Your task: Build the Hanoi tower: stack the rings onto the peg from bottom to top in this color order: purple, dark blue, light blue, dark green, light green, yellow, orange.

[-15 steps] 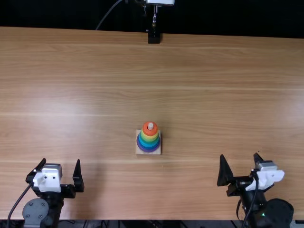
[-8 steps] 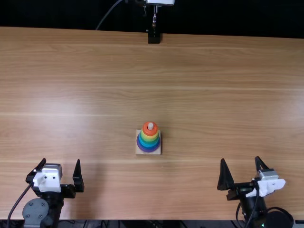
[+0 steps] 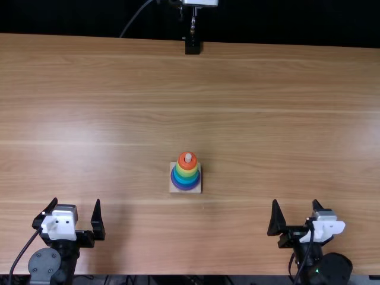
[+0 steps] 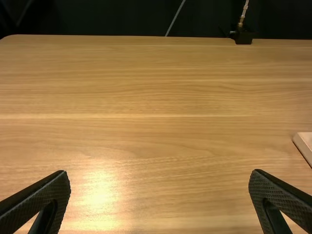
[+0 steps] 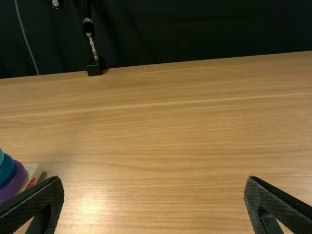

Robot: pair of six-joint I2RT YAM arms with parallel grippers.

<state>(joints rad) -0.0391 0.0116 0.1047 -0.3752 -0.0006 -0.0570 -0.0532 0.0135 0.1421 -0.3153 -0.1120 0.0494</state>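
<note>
Orange ring (image 3: pixel 187 164) on top, then yellow (image 3: pixel 187 172), green (image 3: pixel 186 176), blue (image 3: pixel 186 181) and, widest and lowest, purple (image 3: pixel 186 187): the rings sit stacked on the peg (image 3: pixel 188 157), whose pale tip pokes up through the orange. The two blues, one lighter and one darker, can be told apart from above. Under them is the pale square base (image 3: pixel 173 189), flat on the table (image 3: pixel 190 237), near its middle and between the two grippers from side to side. The right wrist view catches part of the purple and blue rings, with a red mark (image 5: pixel 30 184) on the base; the left wrist view catches a corner of the base.

Nearer the table's near edge, well apart from the stack, are the grippers. The left gripper (image 3: pixel 76 201) has its jaws spread wide, with nothing between them. The right gripper (image 3: pixel 295 202) is wide open too and just as free of any load. Both point toward the far side.

At the far edge stands a black mount (image 3: pixel 193 47) with a thin metal rod (image 3: pixel 193 24), a grey cable (image 3: pixel 136 15) near it, and dark cloth (image 3: pixel 71 18) behind
</note>
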